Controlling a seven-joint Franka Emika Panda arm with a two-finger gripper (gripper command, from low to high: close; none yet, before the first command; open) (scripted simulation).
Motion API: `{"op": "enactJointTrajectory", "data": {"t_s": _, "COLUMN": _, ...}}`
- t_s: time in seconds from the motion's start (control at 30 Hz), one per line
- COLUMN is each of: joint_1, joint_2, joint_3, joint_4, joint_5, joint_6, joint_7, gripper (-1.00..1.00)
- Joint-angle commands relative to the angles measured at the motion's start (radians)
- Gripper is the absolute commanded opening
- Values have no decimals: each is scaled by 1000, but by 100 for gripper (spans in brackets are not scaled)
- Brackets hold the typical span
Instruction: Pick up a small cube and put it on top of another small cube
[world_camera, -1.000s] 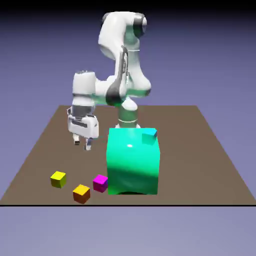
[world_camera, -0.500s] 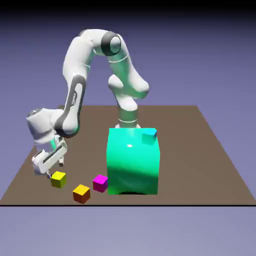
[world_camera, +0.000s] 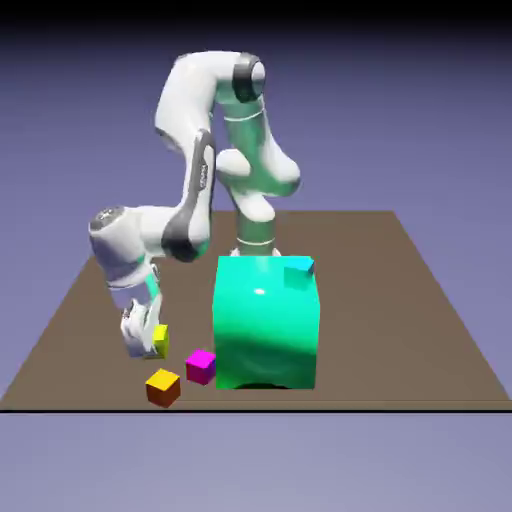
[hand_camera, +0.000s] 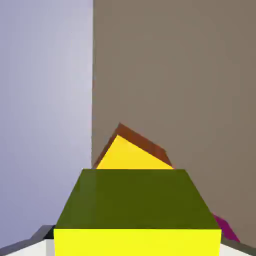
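My gripper (world_camera: 148, 343) is shut on the small yellow cube (world_camera: 161, 340) and holds it a little above the table, near the front on the exterior view's left. Just below it stands the small orange cube (world_camera: 163, 386), with the small magenta cube (world_camera: 201, 366) beside that. In the hand view the yellow cube (hand_camera: 135, 215) fills the bottom between my fingers and hides most of them. The orange cube (hand_camera: 131, 152) shows beyond it, and a corner of the magenta cube (hand_camera: 227, 230) shows at the lower right.
A large green block (world_camera: 267, 325) stands in the middle of the brown table (world_camera: 400, 300), close to the magenta cube, with a small cyan cube (world_camera: 298, 272) on its top. The table's front edge runs just in front of the orange cube.
The hand dropped to the yellow cube, closed on it, then carried it up and toward the exterior view's right, nearer the orange cube. The other cubes have not moved.
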Motion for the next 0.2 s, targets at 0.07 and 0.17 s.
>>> {"op": "enactJointTrajectory", "data": {"t_s": 0.07, "joint_1": 7, "joint_2": 64, "joint_3": 2, "joint_4": -6, "joint_5": 2, "joint_6": 69, "joint_7": -4, "gripper": 100}}
{"op": "enactJointTrajectory", "data": {"t_s": 0.17, "joint_1": -1, "joint_2": -9, "joint_3": 0, "joint_4": 1, "joint_5": -2, "joint_6": -11, "joint_7": 2, "gripper": 100}}
